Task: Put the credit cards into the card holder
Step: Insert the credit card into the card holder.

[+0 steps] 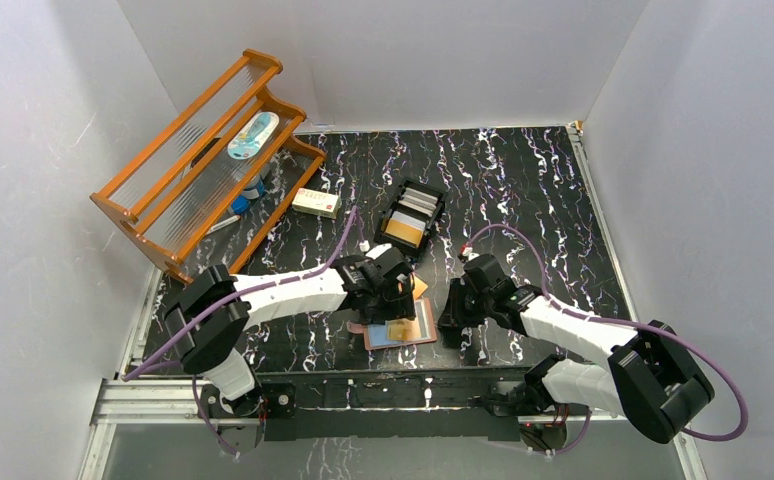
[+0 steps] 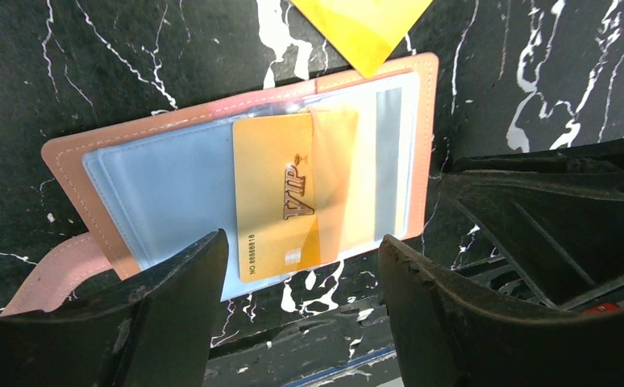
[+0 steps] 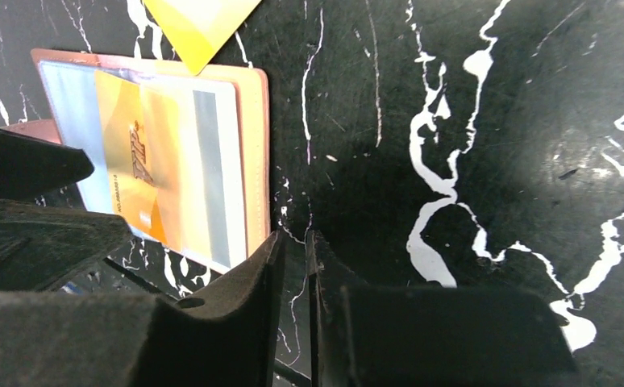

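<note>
The salmon card holder point(image 1: 423, 328) lies open on the table near the front edge. A gold VIP card point(image 2: 280, 201) sits half inside its right clear sleeve point(image 2: 373, 161), its left half sticking out over the left sleeve. My left gripper point(image 2: 301, 278) is open and empty, just above the holder's near edge. My right gripper point(image 3: 294, 242) is shut and empty, its tips on the table beside the holder's right edge point(image 3: 254, 161). Another gold card point(image 2: 365, 24) lies loose just beyond the holder; it also shows in the right wrist view point(image 3: 200, 24).
A black slotted tray point(image 1: 410, 215) with several cards stands behind the holder. A white-and-red small box point(image 1: 317, 203) lies at the back left by an orange wooden rack point(image 1: 203, 160). The holder's snap tab point(image 2: 51, 278) sticks out to its left.
</note>
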`<state>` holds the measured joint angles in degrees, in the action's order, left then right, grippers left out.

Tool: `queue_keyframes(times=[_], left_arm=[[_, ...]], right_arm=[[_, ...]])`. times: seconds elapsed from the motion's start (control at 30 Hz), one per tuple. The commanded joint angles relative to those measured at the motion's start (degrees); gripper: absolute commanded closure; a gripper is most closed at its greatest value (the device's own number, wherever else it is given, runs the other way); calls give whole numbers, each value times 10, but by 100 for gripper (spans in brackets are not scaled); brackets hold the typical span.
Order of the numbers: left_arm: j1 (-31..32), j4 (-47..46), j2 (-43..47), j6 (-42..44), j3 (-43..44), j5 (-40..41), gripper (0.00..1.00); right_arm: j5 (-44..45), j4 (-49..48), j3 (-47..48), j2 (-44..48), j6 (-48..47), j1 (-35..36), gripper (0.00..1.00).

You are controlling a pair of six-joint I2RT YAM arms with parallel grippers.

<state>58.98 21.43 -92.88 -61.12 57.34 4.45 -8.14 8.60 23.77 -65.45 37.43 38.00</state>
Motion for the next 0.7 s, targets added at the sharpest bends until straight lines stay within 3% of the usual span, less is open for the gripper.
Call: queue_keyframes(times=[0.0,0.67], left_arm=[[-8,-13,31,-6,-20,-21,32],[-12,-67,-2,-6,-29,-59,31]], right_arm=[[-25,-19,-16,-2,18,4,76],[-38,-44,-23,-17,28,7,76]])
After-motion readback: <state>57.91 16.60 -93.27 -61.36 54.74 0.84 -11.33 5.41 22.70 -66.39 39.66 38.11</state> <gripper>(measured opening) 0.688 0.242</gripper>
